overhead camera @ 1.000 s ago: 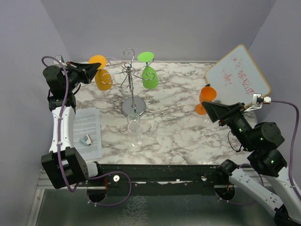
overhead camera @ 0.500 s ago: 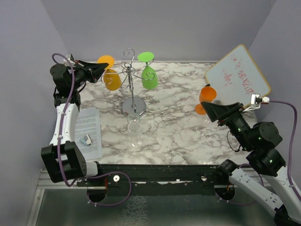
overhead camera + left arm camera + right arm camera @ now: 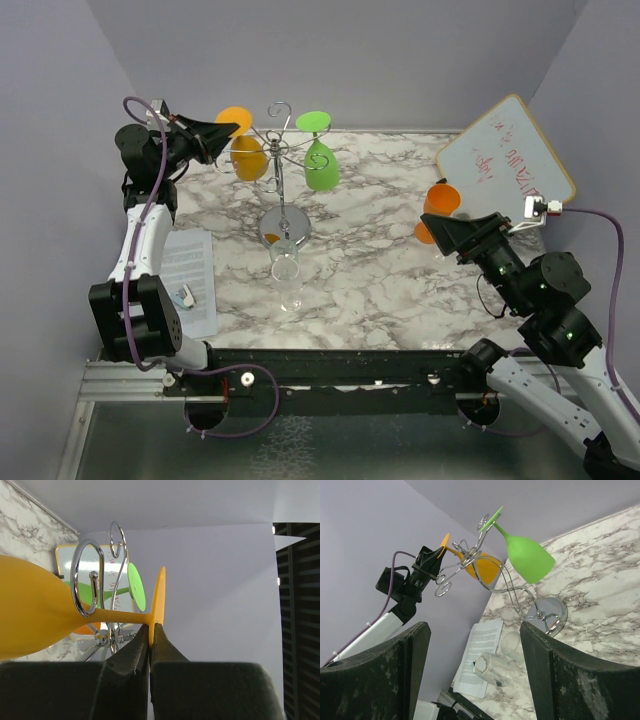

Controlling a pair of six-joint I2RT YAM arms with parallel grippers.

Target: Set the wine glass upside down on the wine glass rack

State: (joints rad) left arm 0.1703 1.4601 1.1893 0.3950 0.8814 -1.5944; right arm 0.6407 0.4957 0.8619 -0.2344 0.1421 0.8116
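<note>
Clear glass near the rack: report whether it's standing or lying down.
Standing: the clear glass stands upright on the table, in front of the rack.

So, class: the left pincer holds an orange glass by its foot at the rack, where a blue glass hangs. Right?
Not quite: it is a green glass that hangs on the rack, not a blue one, per the right wrist view. The left pincer does hold the orange glass by its foot.
</note>
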